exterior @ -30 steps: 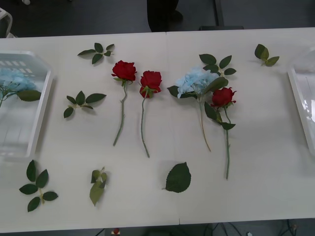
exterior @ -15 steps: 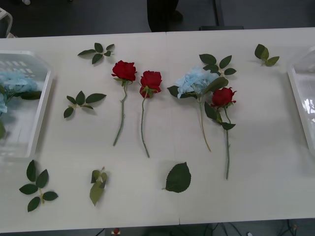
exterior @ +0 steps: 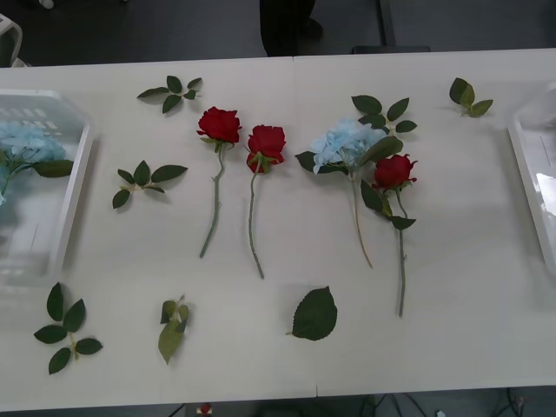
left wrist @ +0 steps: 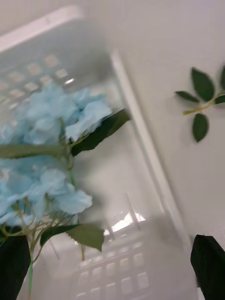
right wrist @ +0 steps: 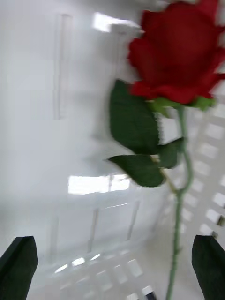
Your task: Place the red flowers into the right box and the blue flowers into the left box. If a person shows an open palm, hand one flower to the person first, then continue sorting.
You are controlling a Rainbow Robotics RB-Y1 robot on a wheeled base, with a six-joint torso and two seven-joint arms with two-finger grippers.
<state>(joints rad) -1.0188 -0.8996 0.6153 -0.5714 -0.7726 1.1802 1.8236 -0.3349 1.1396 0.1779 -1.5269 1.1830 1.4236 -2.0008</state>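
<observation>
Both my grippers gape wide, holding nothing: left gripper (left wrist: 112, 267) over the left box (left wrist: 145, 145), right gripper (right wrist: 112, 267) over the right box (right wrist: 56, 140). Three red roses (exterior: 219, 124) lie mid-table, stems pointing toward me; the rightmost is nearer my right arm.

We see a white bench (exterior: 452, 287) with a seam running down its middle. Loose green leaf sprigs lie scattered on it: one near the far edge left of centre (exterior: 172, 93), one by the far right corner (exterior: 469, 95), one on the left side (exterior: 146, 180), and one at the near left corner (exterior: 66, 327). A small folded sprig (exterior: 172, 327) and a single broad leaf (exterior: 314, 314) lie toward the near edge. Beyond the far edge we see dark floor (exterior: 156, 26).
</observation>
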